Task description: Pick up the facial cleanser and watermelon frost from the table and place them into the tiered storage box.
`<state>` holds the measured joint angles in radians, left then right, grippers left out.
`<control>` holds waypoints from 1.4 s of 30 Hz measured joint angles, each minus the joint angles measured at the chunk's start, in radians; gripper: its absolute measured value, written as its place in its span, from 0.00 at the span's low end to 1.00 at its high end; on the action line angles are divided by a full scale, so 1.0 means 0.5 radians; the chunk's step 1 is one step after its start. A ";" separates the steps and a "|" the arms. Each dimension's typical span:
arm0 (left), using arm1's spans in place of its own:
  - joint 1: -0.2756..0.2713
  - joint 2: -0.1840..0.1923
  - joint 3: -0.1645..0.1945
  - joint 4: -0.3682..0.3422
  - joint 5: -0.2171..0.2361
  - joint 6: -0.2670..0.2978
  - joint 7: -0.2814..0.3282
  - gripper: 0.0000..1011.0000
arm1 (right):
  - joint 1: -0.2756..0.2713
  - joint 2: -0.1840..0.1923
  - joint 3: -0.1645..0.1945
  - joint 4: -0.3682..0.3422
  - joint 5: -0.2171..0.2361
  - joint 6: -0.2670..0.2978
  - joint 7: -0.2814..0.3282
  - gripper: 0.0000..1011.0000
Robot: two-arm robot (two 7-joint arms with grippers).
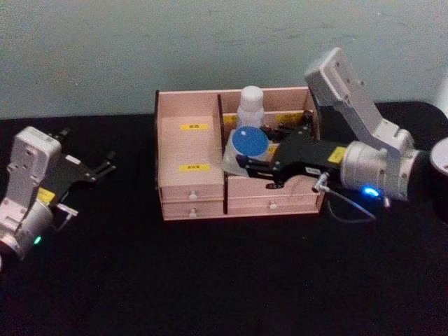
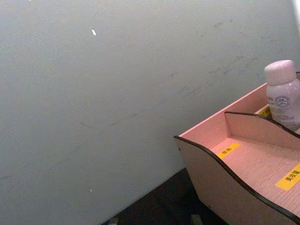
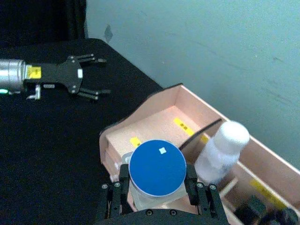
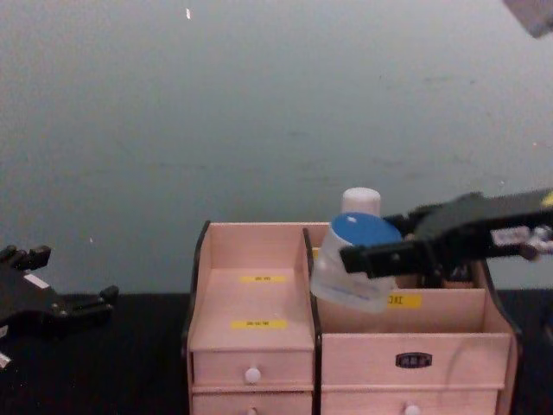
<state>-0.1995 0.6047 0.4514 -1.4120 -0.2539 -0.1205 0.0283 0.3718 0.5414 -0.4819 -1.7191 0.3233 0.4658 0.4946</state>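
Black table point(image 1: 210, 280): tiered storage box point(image 1: 185, 148) stands on it, toward back, nr wall point(image 1: 105, 56).

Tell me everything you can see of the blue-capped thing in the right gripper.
The blue-capped container has a round, flat blue cap with a pale mark at its centre and a translucent whitish body, plastic by its look. The right gripper is shut on it just below the cap. It hangs tilted over the right side of the tiered storage box, in front of a white bottle. Whether its base touches the box is unclear.
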 joint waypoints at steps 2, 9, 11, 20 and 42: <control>0.000 0.000 0.000 0.000 0.000 0.000 0.000 0.99 | 0.068 -0.042 -0.034 0.063 -0.002 -0.001 0.011 0.71; 0.000 0.000 0.000 0.000 0.000 0.000 0.000 0.99 | 0.257 -0.191 -0.131 0.280 -0.010 -0.023 0.023 0.71; 0.000 0.000 0.000 0.000 0.000 0.000 0.000 0.99 | 0.303 -0.240 -0.157 0.348 -0.010 -0.040 0.023 0.71; 0.000 0.000 0.000 0.000 0.000 0.000 0.000 0.99 | 0.425 -0.387 -0.228 0.571 -0.016 -0.103 0.014 0.71; 0.000 0.000 0.000 0.000 0.000 0.000 0.000 0.99 | 0.598 -0.628 -0.302 1.044 -0.099 -0.131 -0.021 0.71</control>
<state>-0.1995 0.6047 0.4514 -1.4120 -0.2539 -0.1205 0.0283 0.6706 0.2273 -0.6329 -1.1971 0.2738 0.4003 0.4841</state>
